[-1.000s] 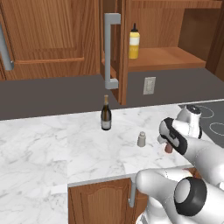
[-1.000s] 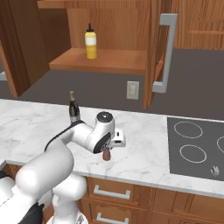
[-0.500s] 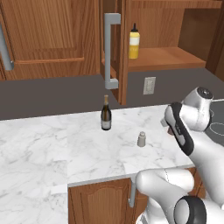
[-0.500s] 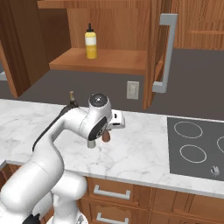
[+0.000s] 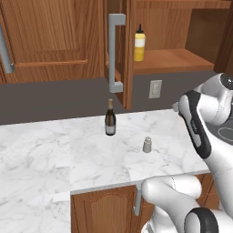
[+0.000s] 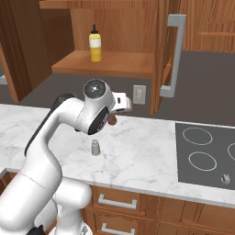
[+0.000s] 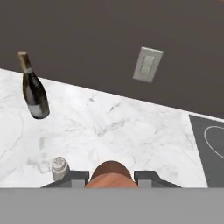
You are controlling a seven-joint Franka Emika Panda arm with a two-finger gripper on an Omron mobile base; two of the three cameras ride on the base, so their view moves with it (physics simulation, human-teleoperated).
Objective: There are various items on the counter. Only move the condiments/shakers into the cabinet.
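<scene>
Currently the gripper (image 7: pixel 111 175) was closed on the brown shaker (image 7: pixel 111 174), jaws pressed against both of its sides in the hand view, shaker top rounded and sitting between the two dark fingertips (image 7: pixel 76 176). In the right base view the brown shaker (image 6: pixel 112 120) peeked out under the white hand, lifted clear of the desk (image 6: pixel 147 156). Arm bent high above the marble, hand pointing toward the back wall.

Grey shaker (image 6: pixel 95 147) stood upright on the desk, near the front half, apart from everything else; also seen in the left base view (image 5: pixel 147 144) and at the lower left of the hand view (image 7: pixel 60 167). Wine bottle (image 5: pixel 110 118) stood upright further back, near the wall, well apart from the grey shaker; visible tilted in the hand view (image 7: pixel 33 89) because of camera roll.

Yellow squeeze bottle (image 5: pixel 139 43) stood upright on the inner shelf of the cabinet (image 5: pixel 177 59), black cap up; same in the right base view (image 6: pixel 95 44). Cabinet door was open, its long grey bar handle (image 5: pixel 114 52) edge-on to the camera.

Wall outlet (image 7: pixel 148 64) on the dark backsplash below the shelf. Cooktop (image 6: pixel 206 156) set into the desk to the robot's right.
</scene>
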